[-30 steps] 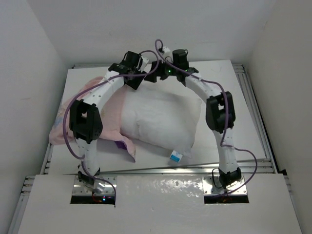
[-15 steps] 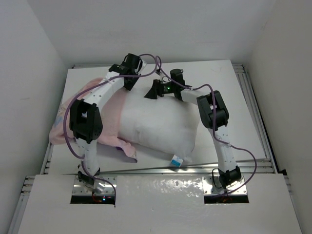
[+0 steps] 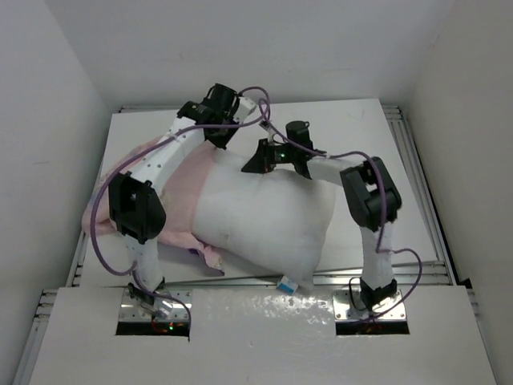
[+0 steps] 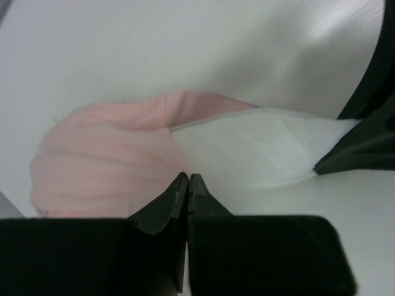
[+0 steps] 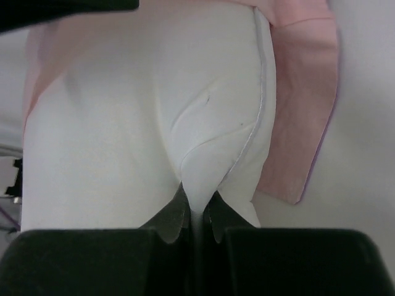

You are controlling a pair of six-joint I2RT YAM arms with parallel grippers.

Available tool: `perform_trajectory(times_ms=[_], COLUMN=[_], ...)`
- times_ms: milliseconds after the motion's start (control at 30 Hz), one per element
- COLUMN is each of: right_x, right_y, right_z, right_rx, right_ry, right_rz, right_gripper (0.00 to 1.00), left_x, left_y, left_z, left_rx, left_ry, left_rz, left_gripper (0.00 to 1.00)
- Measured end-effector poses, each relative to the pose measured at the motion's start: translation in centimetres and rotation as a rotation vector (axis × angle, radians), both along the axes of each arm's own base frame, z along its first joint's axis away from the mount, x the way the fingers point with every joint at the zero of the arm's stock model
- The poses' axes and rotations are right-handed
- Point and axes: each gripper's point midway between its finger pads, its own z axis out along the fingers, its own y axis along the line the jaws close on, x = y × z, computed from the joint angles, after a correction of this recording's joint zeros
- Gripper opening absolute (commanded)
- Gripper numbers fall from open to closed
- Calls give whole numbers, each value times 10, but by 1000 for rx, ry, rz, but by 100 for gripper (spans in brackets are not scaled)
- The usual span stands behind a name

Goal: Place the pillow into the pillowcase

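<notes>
Right gripper point(image 5: 197, 208) is clamped on a pinched fold of the pillow point(image 3: 264, 220) at its far edge. Left gripper point(image 4: 187, 184) shows jaws pressed together right at the pink pillowcase point(image 4: 102, 151); whether cloth is caught, can't tell. The pillow lies mid-way across the table point(image 3: 361, 128), overlapping the pillowcase spread to its left, blue tag point(image 3: 286, 283) at the near edge.

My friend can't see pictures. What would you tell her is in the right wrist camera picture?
The right end effector is pinched shut on a fold of the big white pillow, which fills most of the view. A pink pillowcase shows along the pillow's right edge, with the white table beyond it.
</notes>
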Motion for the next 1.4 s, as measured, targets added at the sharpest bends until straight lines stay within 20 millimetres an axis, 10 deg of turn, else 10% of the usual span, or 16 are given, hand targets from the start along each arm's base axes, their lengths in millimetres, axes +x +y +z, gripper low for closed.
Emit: perform_trajectory(times_ms=[267,500,800,1400], right_x=[-54,-68,-40,29], right_y=[-38,-46,-55,-114], right_z=[95,147,143,173], right_rx=[-83,-62,-91,160], right_ry=[-379,-654,-695,-490], right_rz=[-262,-449,-648,-1154], right_gripper=[0,0,0,0], left_x=[-31,-49,-104,-99], left_y=[-62,-101,-161,-169], left_z=[86,119,125,139], left_rx=[-174,-280,-386,-559], left_ry=[-166,-227,-158,-228], left_rz=[-222,-378,-658,-604], left_gripper=[0,0,0,0])
